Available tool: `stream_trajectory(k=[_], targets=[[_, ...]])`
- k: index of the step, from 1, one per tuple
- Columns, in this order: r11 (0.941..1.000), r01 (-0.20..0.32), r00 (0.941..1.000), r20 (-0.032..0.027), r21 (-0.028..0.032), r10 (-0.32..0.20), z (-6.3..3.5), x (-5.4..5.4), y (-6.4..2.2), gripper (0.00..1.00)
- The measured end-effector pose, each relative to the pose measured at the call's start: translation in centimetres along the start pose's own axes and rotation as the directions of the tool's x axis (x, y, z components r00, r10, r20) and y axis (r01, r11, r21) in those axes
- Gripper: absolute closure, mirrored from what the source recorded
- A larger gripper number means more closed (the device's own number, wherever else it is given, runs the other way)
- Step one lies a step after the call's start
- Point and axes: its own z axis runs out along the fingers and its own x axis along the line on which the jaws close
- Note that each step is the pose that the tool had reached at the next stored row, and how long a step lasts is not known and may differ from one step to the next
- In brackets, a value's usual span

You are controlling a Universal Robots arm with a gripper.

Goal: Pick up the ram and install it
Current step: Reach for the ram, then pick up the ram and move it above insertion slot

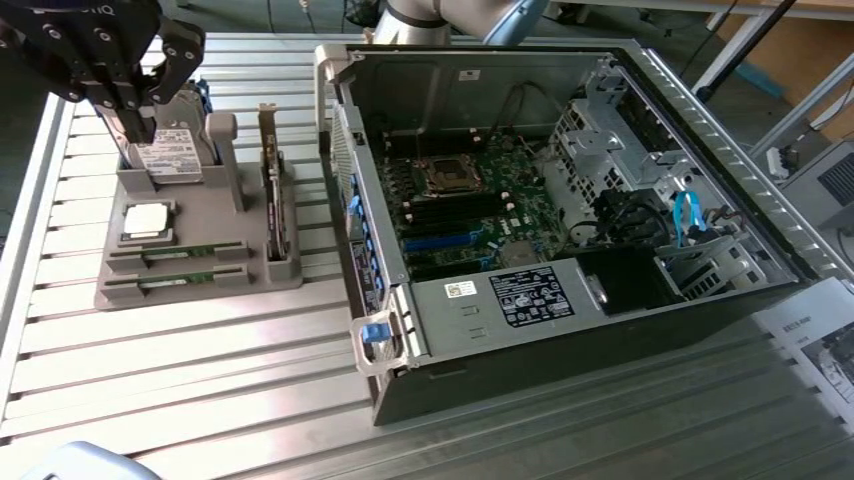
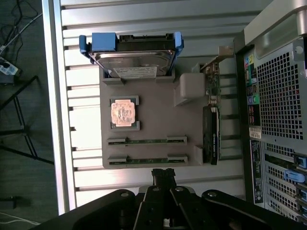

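Two ram sticks, thin and green, lie side by side in slots of a grey holder block (image 1: 174, 300): one ram stick (image 1: 180, 252) (image 2: 146, 141) and a second ram stick (image 1: 174, 282) (image 2: 146, 158). My black gripper (image 1: 134, 122) (image 2: 163, 173) hangs well above the block with its fingers shut and nothing between them. In the wrist view its tips sit just past the block's edge, beside the nearer stick. The open computer case (image 1: 561, 200) lies to the exterior view's right, with the motherboard (image 1: 461, 205) exposed.
The block also holds a hard drive (image 1: 167, 155) (image 2: 132, 57), a square processor chip (image 1: 147, 220) (image 2: 123, 112) and an upright expansion card (image 1: 276, 190) (image 2: 211, 129). The slatted metal table (image 1: 200, 380) ends at the exterior view's left. Papers (image 1: 814, 350) lie beside the case.
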Motion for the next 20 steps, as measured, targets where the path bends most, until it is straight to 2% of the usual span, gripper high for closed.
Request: stream_trajectory(k=[20], targets=[[1.0000, 0.000, 1.0000, 0.0000, 0.0000, 0.000, -0.01, -0.02, -0.20, 0.90]])
